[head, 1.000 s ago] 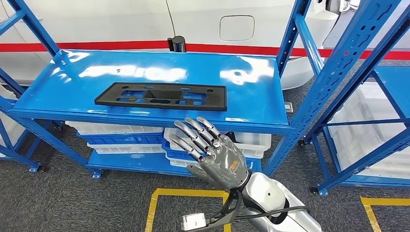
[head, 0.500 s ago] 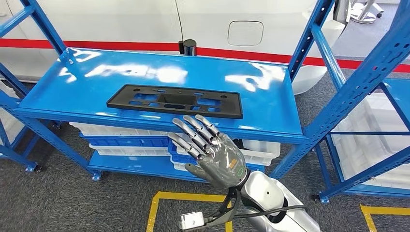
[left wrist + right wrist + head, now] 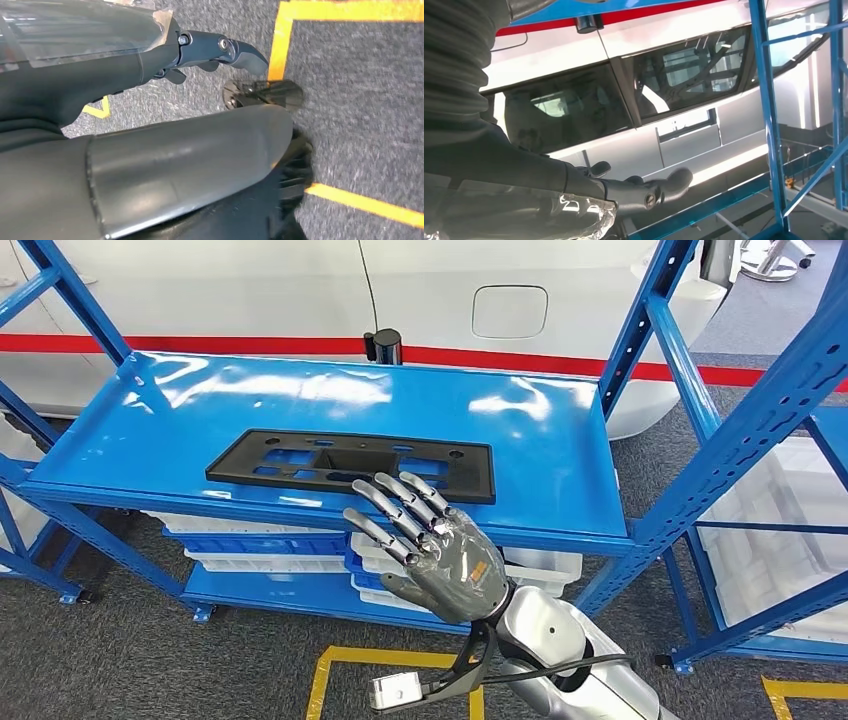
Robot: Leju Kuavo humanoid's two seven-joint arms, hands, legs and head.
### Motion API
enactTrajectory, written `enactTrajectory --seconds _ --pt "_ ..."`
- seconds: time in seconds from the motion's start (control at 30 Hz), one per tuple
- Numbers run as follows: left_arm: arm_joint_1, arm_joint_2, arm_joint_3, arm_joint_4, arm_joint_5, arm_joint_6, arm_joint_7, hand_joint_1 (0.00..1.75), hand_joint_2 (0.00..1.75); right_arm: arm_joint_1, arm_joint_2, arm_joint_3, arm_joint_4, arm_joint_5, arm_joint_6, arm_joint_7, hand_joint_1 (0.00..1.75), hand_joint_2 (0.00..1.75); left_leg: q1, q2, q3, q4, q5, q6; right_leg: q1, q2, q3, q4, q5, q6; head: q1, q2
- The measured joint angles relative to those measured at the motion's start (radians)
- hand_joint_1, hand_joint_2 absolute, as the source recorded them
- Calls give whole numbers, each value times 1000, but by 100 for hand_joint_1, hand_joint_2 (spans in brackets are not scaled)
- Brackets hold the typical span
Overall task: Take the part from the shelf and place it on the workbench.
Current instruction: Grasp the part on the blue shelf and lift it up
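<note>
A flat black plastic part (image 3: 350, 465) with several cut-outs lies on the blue shelf (image 3: 540, 440), close to its front edge. My right hand (image 3: 435, 550) is raised in front of that edge, fingers spread and holding nothing. Its fingertips (image 3: 395, 490) overlap the part's near edge in the head view; I cannot tell whether they touch it. In the right wrist view the right hand (image 3: 624, 192) is seen against the white car, its fingers stretched out. My left hand (image 3: 220, 47) hangs over the grey floor with nothing in it.
The rack's blue uprights (image 3: 650, 320) stand right of the shelf. A second blue rack (image 3: 770, 380) with white bins stands further right. White and blue bins (image 3: 540, 565) sit on the level below. A white car (image 3: 250, 290) is behind. Yellow tape (image 3: 330, 670) marks the floor.
The whole picture has shifted, so the camera has moved. My right hand has come up and forward; its fingertips now overlap the part's near edge instead of reaching only the shelf edge.
</note>
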Motion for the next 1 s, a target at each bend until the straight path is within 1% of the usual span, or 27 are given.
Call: enactTrajectory --seconds 0.03,0.07,0.1,0.13,0.17,0.2,0.23,0.27,0.3,0.37,0.4,0.43,0.47,0.53,0.57,0.6,0.63,0.67,0.7,0.73,0.77,0.8,0.83,0.9,0.93,0.97,1.0 --pt "2 0 0 0 0 0 0 0 0 0 0 2 2 0 0 0 0 175 4 2 -41 61 -15 -5 0 0 3 0 -3 -2 0 0" --pt "3 0 0 0 0 0 0 0 0 0 0 3 4 0 -1 1 0 175 7 3 -72 97 -14 -9 -1 0 7 0 -7 -3 0 0" --pt "5 0 0 0 0 0 0 0 0 0 0 5 6 1 -2 2 0 175 11 4 -84 95 6 -12 -2 0 12 0 -12 -2 0 0" --pt "5 1 0 0 0 0 0 0 0 0 0 6 8 2 -2 3 0 175 14 6 -76 55 43 -14 -4 1 20 0 -18 2 0 0" --pt "5 2 0 0 0 0 0 0 0 0 0 8 9 4 -3 4 0 175 17 8 -51 -9 87 -15 -6 2 29 0 -24 7 0 0" --pt "4 2 0 0 0 0 0 0 0 0 0 9 10 5 -4 5 0 175 17 10 -22 -75 120 -16 -5 2 35 0 -31 14 0 0" --pt "4 2 0 0 0 0 0 0 0 0 -1 10 11 6 -4 7 0 175 17 10 2 -126 138 -13 -3 3 39 1 -38 21 0 0" --pt "3 2 0 0 0 0 0 0 0 -1 -1 12 12 6 -4 8 0 175 14 10 16 -154 142 -9 0 3 41 0 -44 28 0 0" --pt "3 2 0 0 0 0 0 0 0 -1 -2 13 12 7 -5 9 0 175 10 8 21 -162 135 -3 2 3 42 -3 -49 34 0 0" --pt "3 2 0 0 -1 0 0 0 0 -2 -2 15 12 7 -6 10 0 175 7 6 29 -167 131 15 1 1 50 -8 -54 46 0 0" --pt "3 2 0 0 -1 0 0 0 0 -2 -3 15 12 7 -6 10 0 175 7 5 34 -170 131 23 0 1 48 3 -61 49 1 0" --pt "3 3 0 0 -1 0 0 0 0 -3 -4 15 12 7 -7 10 0 175 8 5 40 -173 131 32 0 1 34 34 -76 50 2 0" --pt "3 3 0 0 -1 0 0 0 0 -3 -5 15 12 7 -7 10 0 175 8 5 45 -175 130 38 1 1 7 88 -98 46 2 0" --pt "3 3 0 0 -2 0 0 0 0 -2 -7 18 14 7 -8 10 0 175 3 5 48 -175 124 47 3 1 -78 232 -148 37 4 0" --pt "3 3 0 0 -2 0 0 0 0 -1 -8 19 16 7 -8 10 0 175 0 4 51 -174 120 50 4 1 -116 284 -158 37 4 0" --pt "3 3 0 0 -2 0 0 0 0 -1 -10 21 18 7 -8 11 0 175 -2 2 55 -174 116 51 5 1 -135 298 -150 41 4 0" --pt "3 3 0 0 -2 0 0 0 0 0 -11 21 21 7 -8 11 0 175 -4 0 62 -174 111 52 6 1 -132 268 -124 47 4 0" --pt "3 3 0 0 -2 0 0 0 0 -1 -12 22 22 7 -8 11 0 175 -6 -3 71 -174 105 51 8 1 -110 203 -86 53 4 0" --pt "3 3 0 0 -2 0 0 0 0 -1 -13 22 24 7 -8 11 0 175 -7 -5 78 -174 99 49 10 1 -82 128 -44 55 4 0" --pt "2 3 0 0 -2 0 0 0 0 -1 -13 22 25 7 -8 11 0 175 -9 -7 85 -174 93 45 13 1 -55 67 -13 52 4 0" --pt "2 2 0 0 -2 0 1 0 0 -1 -13 22 27 7 -8 11 0 175 -11 -9 88 -173 88 41 16 1 -39 31 6 46 3 0" --pt "2 2 0 0 -2 0 1 0 0 -2 -13 23 28 7 -8 11 0 175 -12 -10 89 -173 85 37 20 2 -33 18 13 38 3 0" --pt "2 2 0 0 -2 0 1 0 0 -2 -13 23 30 7 -7 11 0 175 -12 -10 91 -175 83 32 22 2 -31 17 13 32 3 0" --pt "2 4 0 0 -2 0 2 0 0 -5 -12 25 32 7 -4 10 0 175 -9 -9 89 -168 74 22 14 2 -26 11 14 18 2 0" --pt "1 4 0 0 -2 0 2 0 0 -7 -10 26 33 7 -2 10 0 175 -8 -7 80 -147 61 16 9 2 -22 8 13 11 1 0" --pt "1 5 0 0 -2 0 1 0 0 -9 -8 28 35 7 0 10 0 175 -6 -4 60 -105 39 11 4 2 -17 4 12 4 0 0" --pt "1 5 0 0 -2 0 1 0 0 -10 -6 31 38 7 3 10 0 175 -3 -1 26 -42 11 5 4 1 -13 4 9 -1 -1 0"
